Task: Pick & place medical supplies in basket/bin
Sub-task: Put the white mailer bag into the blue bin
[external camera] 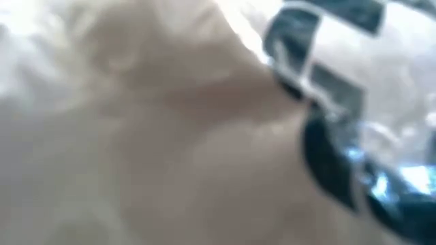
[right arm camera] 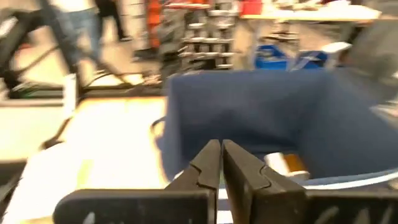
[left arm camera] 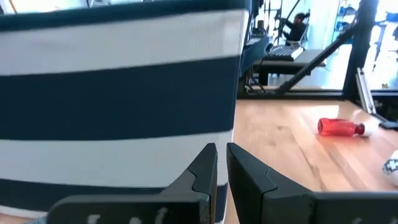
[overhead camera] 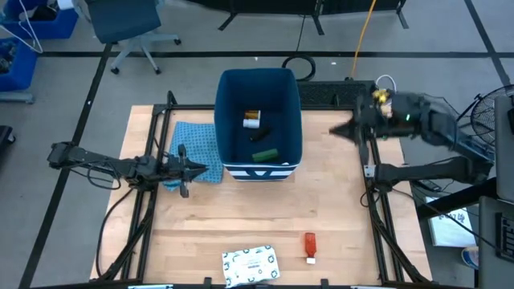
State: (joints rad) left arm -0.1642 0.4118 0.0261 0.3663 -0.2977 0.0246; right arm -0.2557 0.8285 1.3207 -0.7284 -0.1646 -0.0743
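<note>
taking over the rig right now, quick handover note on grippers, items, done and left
Left gripper: slightly open, empty, raised beside the bin, over the blue cloth.
Right gripper: shut, empty, right of the bin.
Done: pill bottle, green box and a black bar lie in the bin.
Left: white packet and red tube on the table's near edge.

Overhead view straight down, low view blocked close-up, both wrist views facing bin (overhead camera: 259, 112)
</note>
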